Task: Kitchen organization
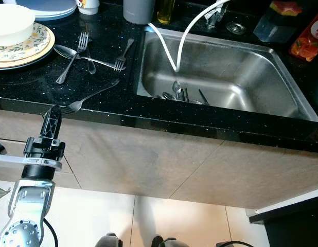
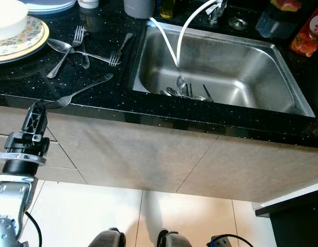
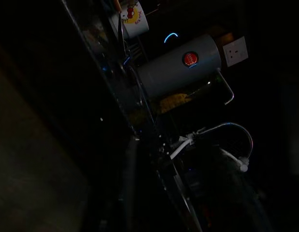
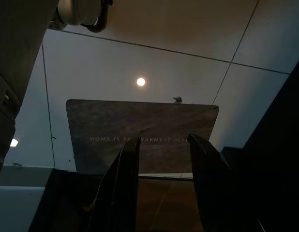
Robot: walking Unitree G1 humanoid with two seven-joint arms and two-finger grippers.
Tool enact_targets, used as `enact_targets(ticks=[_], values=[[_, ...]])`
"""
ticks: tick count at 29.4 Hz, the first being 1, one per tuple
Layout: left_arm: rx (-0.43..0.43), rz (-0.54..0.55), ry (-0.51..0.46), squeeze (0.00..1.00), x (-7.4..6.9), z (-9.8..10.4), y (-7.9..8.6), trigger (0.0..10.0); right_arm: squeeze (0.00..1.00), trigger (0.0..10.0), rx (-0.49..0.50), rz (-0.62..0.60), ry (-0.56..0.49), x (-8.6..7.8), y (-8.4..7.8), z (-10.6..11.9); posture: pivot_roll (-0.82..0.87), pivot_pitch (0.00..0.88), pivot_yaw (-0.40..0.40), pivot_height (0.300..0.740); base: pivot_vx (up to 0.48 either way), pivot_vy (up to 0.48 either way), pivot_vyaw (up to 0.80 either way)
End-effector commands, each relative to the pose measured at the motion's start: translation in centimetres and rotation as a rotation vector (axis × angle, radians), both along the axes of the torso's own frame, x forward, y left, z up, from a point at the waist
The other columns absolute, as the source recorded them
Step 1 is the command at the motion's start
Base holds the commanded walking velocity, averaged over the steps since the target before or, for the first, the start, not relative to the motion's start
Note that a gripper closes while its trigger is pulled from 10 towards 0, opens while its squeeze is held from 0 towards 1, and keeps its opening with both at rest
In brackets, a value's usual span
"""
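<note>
Left gripper, fingers together, at black counter's front edge; steel sink beyond.

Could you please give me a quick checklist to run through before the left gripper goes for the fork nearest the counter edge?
1. Left gripper raised near the counter edge: ok.
2. Nearest fork lies alone, apart from the crossed cutlery: ok.
3. Left fingers open enough: cannot tell.
4. Fork tines reach the counter's front edge, so a nudge may tip it off: not ok.
5. Sink already holds cutlery, room remains: ok.
6. Right gripper open, pointing at the floor mat: ok.
</note>
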State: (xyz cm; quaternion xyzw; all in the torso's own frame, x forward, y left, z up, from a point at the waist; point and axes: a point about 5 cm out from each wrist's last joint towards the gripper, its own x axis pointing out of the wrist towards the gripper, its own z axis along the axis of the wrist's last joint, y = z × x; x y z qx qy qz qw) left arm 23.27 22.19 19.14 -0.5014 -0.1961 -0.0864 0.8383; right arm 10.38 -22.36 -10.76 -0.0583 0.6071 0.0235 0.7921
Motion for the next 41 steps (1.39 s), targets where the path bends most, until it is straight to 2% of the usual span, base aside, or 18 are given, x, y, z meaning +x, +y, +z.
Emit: enact_targets(ticks=[1, 18, 20, 23, 25, 27, 34, 37, 40, 41], values=[[-0.003, -0.007, 0.035, 0.00, 0.2, -0.6, 0.0, 0.0, 0.00, 10.0, -0.001, -0.026, 0.027, -1.1, -0.2, -0.2, 0.12, 0.168, -0.090, 0.740, 0.000, 0.000, 0.00], [-0.010, -0.016, 0.022, 0.00, 0.5, -0.1, 0.0, 0.0, 0.00, 10.0, -0.005, -0.034, 0.024, -1.1, -0.3, -0.2, 0.11, 0.165, -0.087, 0.740, 0.000, 0.000, 0.00], [-0.009, -0.049, -0.035, 0.00, 0.6, 1.2, -0.6, 0.0, 0.00, 10.0, -0.004, -0.032, 0.024, -1.1, -0.3, -0.2, 0.12, 0.162, -0.087, 0.740, 0.000, 0.000, 0.00], [-0.012, -0.061, -0.067, 0.00, 0.7, 1.9, -0.8, 0.0, 0.00, 10.0, -0.003, -0.031, 0.023, -1.1, -0.2, -0.2, 0.12, 0.161, -0.086, 0.740, 0.000, 0.000, 0.00], [-0.017, -0.066, -0.132, 0.00, 1.2, 3.7, -1.2, 0.0, 0.00, 10.0, 0.000, -0.029, 0.020, -0.9, -0.1, -0.2, 0.12, 0.155, -0.083, 0.740, 0.000, 0.000, 0.00], [-0.020, -0.063, -0.153, 0.00, 1.5, 4.4, -1.3, 0.0, 0.00, 10.0, 0.001, -0.029, 0.018, -0.8, 0.0, -0.2, 0.12, 0.147, -0.080, 0.740, 0.000, 0.000, 0.00], [-0.022, -0.051, -0.189, 0.00, 2.4, 5.7, -1.4, 0.0, 0.00, 10.0, 0.003, -0.029, 0.011, -0.6, 0.2, -0.2, 0.12, 0.135, -0.077, 0.740, 0.000, 0.000, 0.00], [-0.011, -0.019, -0.204, 0.00, 3.9, 7.1, -1.3, 0.0, 0.00, 10.0, 0.001, -0.029, 0.008, -0.4, 0.2, -0.2, 0.12, 0.124, -0.077, 0.740, 0.000, 0.000, 0.00], [-0.005, -0.003, -0.198, 0.00, 4.5, 7.5, -1.2, 0.0, 0.00, 10.0, 0.001, -0.029, 0.007, -0.4, 0.3, -0.2, 0.11, 0.124, -0.077, 0.740, 0.000, 0.000, 0.00], [0.024, 0.014, -0.185, 0.00, 4.8, 7.8, -1.0, 0.0, 0.00, 10.0, 0.003, -0.033, 0.005, -0.4, 0.3, -0.2, 0.11, 0.123, -0.076, 0.740, 0.000, 0.000, 0.00]])
